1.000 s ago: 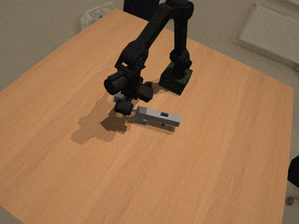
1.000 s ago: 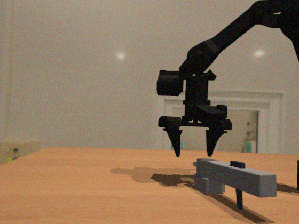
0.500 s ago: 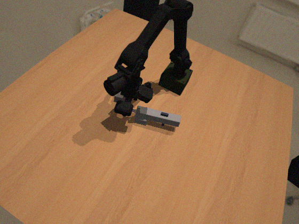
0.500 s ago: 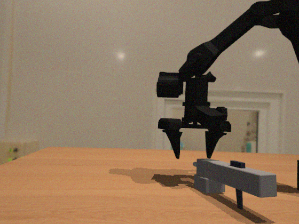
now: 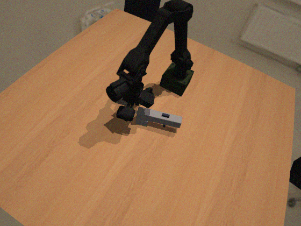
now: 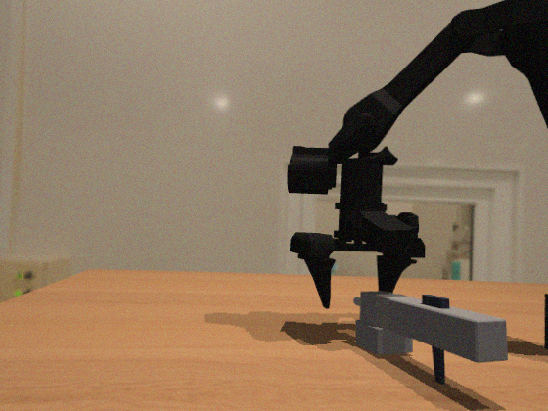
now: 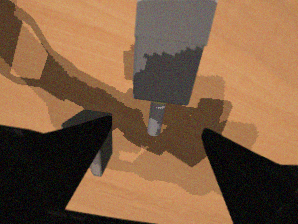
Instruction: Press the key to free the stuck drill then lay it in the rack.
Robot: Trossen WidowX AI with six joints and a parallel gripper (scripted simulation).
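Observation:
A long grey holder (image 5: 158,117) (image 6: 450,325) (image 7: 172,40) stands raised on a grey foot. The dark key (image 5: 165,115) (image 6: 434,300) sticks up slightly from its top, and its thin lower end shows beneath. The drill (image 6: 357,300) (image 7: 155,121) is a short grey rod protruding from the holder's end; in the top view the gripper hides it. My gripper (image 6: 356,298) (image 7: 157,126) is open and empty, pointing down around the drill's end, with a finger on either side in the wrist view. A small grey block (image 7: 105,150), apparently the rack, is partly hidden behind the left finger.
The wooden table (image 5: 188,175) (image 6: 122,362) carries the holder. The arm's dark green base (image 5: 174,82) stands behind the holder in the top view. The holder's long body extends away from the gripper, close to one finger.

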